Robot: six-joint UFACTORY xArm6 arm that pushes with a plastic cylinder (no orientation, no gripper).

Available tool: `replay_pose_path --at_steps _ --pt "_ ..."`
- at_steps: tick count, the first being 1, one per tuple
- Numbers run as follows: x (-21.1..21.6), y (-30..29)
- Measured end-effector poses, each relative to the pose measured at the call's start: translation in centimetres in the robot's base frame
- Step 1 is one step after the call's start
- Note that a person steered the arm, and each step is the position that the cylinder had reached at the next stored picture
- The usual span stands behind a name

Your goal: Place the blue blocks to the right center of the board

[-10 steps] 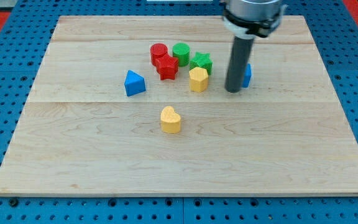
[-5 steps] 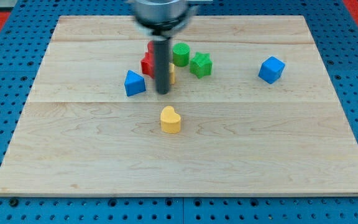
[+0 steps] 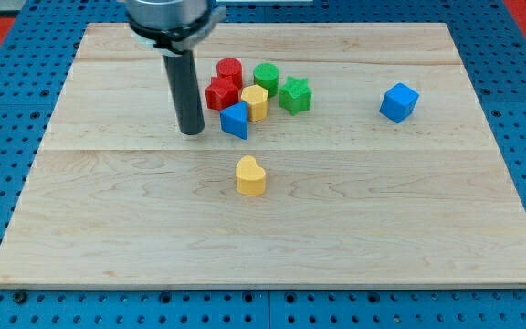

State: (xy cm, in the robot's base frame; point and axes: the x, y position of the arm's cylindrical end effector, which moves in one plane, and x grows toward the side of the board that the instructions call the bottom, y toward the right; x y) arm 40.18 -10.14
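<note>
My tip (image 3: 191, 132) has no gripper, holds nothing; blue triangular block (image 3: 235, 120) sits just beside at 3 o'clock, w/ blue cube (image 3: 398, 101) already right-center.

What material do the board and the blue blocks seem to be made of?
Board: pale wood, matte, with visible grain and plank seams. Blue cube and blue triangular block: probably plastic or painted wood, with even colour and a slight sheen; the look leaves this open.

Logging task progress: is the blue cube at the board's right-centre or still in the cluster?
At right-centre: the blue cube sits alone toward the view's right, apart from the cluster. My tip is left of the blue triangular block.
</note>
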Motion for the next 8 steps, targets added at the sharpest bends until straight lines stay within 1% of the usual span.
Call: replay_pose_path --at_steps 1,2,3,4,5,6,7,8 --pt "-1.6 1.8" --pt "-0.2 7.7" --pt "3.6 9.6" --pt "4.5 7.7" --pt "5.0 13.3" --pt "4.1 20.6" --pt "4.2 21.0" --pt "4.6 14.2"
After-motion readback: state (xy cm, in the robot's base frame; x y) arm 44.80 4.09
